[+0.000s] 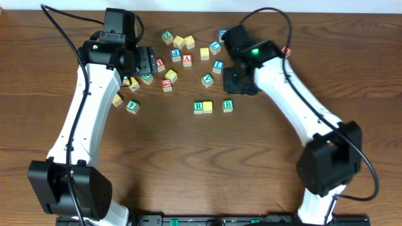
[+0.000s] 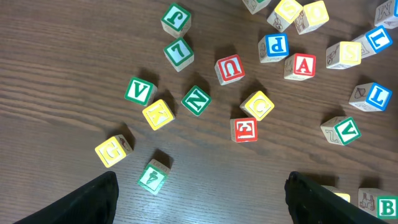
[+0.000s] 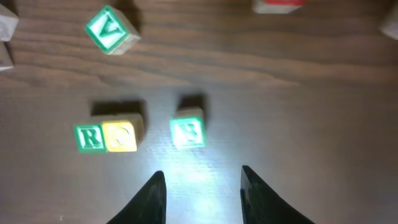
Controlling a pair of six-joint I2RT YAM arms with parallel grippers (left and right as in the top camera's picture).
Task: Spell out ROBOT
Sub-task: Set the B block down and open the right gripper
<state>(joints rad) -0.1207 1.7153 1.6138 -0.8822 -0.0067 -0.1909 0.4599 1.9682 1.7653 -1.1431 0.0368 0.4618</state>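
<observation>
— Fingers (image 3: 152,200) on the right gripper (image 3: 202,173): how do they stand?

— Partly spread, gripping nothing. Only bare table (image 3: 323,124) shows in the gap.

— Where are the word's cubes from there?

— B cube (image 3: 188,132) sits just beyond the fingertips. It is in line with the gap, toward the finger on the view's left, and touches neither finger. Farther out past that same finger, the R cube (image 3: 89,137) and a yellow cube (image 3: 120,137) touch side by side, with R on the outer end. An open space separates the yellow cube from the B cube. All three lie in one row across the fingers' line. A green V cube (image 3: 111,29) lies turned at an angle well beyond the row.

— And the left gripper (image 2: 202,179)?

— Its fingers (image 2: 87,200) stand wide apart and hold nothing. A green cube marked 4 (image 2: 152,176) lies just ahead of the gap, nearer the finger on the view's left. Loose letter cubes are scattered farther ahead, the red A cube (image 2: 301,65) among them.

— The T cube?

— I cannot tell which of the scattered cubes it is.
</observation>
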